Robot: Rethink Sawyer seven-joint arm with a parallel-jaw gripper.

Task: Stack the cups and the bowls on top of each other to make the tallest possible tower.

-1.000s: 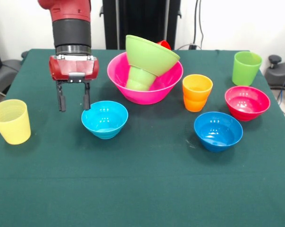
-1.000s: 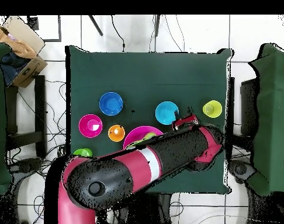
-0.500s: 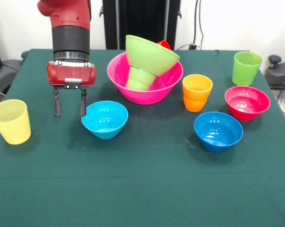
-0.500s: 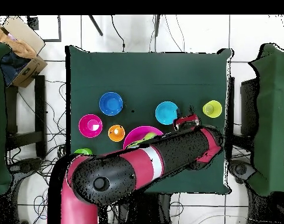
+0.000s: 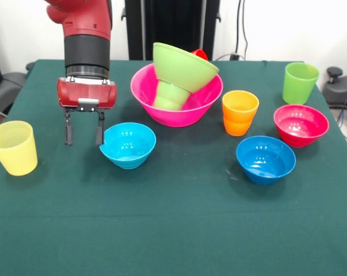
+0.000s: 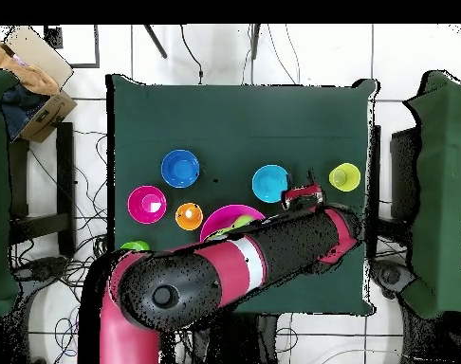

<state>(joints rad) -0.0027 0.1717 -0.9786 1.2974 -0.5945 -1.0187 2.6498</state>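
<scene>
the red and black gripper [image 5: 82, 135] hangs with its fingers spread apart and empty, between the pale yellow plastic cup [image 5: 13, 148] and the small light blue plastic bowl [image 5: 128, 145], one finger just beside that bowl's rim. behind them on the green-covered surface [image 5: 173, 230], the large pink bowl [image 5: 176, 95] holds a green cup [image 5: 171, 95] with the lime green bowl [image 5: 183, 68] tilted over it, a red cup [image 5: 199, 54] peeking behind.

From my overhead feed the arm [image 6: 244, 261] covers most of the pink bowl [image 6: 220, 216] and taller lime cup [image 6: 133, 247], while in front only the red cup [image 5: 199, 54]'s rim shows.
</scene>
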